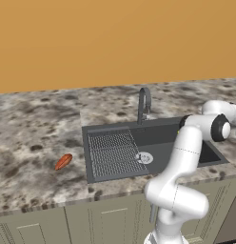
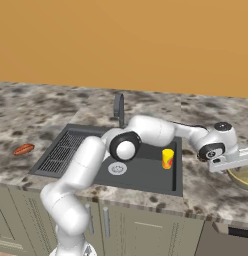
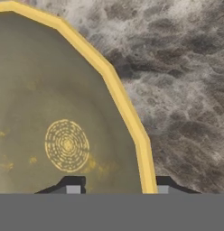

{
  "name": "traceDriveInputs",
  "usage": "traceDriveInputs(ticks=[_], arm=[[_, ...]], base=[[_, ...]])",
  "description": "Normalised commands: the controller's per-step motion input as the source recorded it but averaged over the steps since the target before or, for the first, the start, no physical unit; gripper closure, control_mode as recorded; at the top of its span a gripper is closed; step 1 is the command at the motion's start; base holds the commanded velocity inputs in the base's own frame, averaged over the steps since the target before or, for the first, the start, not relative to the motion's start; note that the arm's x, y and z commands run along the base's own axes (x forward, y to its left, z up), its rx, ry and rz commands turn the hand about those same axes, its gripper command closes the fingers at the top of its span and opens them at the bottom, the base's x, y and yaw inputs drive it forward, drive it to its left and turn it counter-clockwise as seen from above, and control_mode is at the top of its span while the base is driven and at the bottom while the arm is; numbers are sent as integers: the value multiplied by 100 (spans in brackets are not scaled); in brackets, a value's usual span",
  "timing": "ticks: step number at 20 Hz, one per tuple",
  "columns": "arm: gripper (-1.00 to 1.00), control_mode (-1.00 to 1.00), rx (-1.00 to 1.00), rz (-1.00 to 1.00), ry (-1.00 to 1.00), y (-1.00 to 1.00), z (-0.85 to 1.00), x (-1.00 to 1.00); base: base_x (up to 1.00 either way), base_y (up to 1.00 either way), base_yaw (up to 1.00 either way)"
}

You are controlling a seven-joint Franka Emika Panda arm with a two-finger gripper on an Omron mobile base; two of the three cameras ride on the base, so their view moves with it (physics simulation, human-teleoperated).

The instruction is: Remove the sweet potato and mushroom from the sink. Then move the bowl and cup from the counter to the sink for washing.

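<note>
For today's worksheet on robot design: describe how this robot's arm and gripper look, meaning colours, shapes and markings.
The arm is glossy white, built of rounded tubular links with dark ring-shaped joints. The gripper has two small dark finger tips with pale grey pads. No cables or lettering are visible.

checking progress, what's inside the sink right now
The yellow cup stands in the sink beside the round drain. The arm covers part of the basin, so that part cannot be checked.

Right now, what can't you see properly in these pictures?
- Bowl: cut off by the right base view's right edge and covered by the gripper.
- Gripper jaws: whether they pinch the bowl's rim yet is unclear in the hand view.
- Sink: its right part is hidden behind the arm, left base view.
</note>
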Motion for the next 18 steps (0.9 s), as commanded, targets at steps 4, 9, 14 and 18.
traceDriveInputs(ticks=[4,9,14,18], arm=[[100,-100,0,-4,0,-3,-3,-3],[100,-100,3,0,0,2,10,-18],[100,-100,1,0,0,9,21,-22],[100,-100,0,0,0,7,33,-20]], base=[[0,0,0],[0,0,0],[0,0,0],[0,0,0]])
